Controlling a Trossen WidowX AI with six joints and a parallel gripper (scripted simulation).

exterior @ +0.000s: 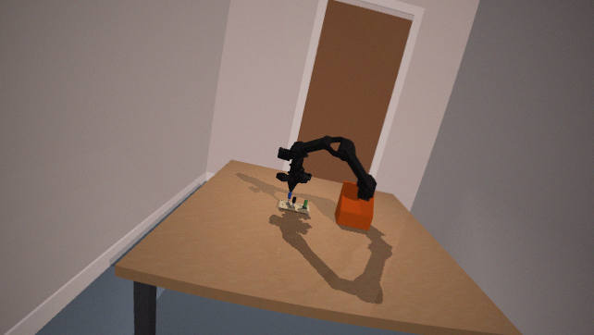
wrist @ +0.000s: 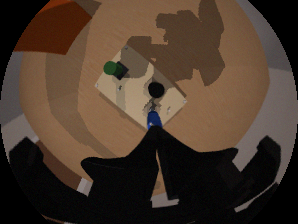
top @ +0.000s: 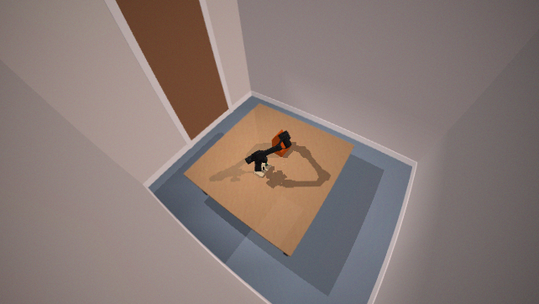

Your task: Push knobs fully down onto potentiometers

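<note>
The cream circuit board [exterior: 283,207] [wrist: 107,90] [top: 259,173] stands on the table. A blue knob [exterior: 290,195] [wrist: 154,120] stands upright at the board's left end in the exterior view. A black knob [exterior: 294,200] [wrist: 156,90] stands in the middle and a green knob [exterior: 305,204] [wrist: 110,68] at the other end. My gripper [exterior: 290,192] [wrist: 154,128] is shut and empty, pointing down, with its fingertips at the top of the blue knob. The tips hide part of that knob in the wrist view; whether they touch it, I cannot tell.
An orange block [exterior: 353,214] [wrist: 55,25] [top: 276,144] stands under the arm's base, to the right of the board in the exterior view. The arm arches from it to the board. Its shadow falls across the wooden table [exterior: 208,241] [top: 277,218] and part of the board.
</note>
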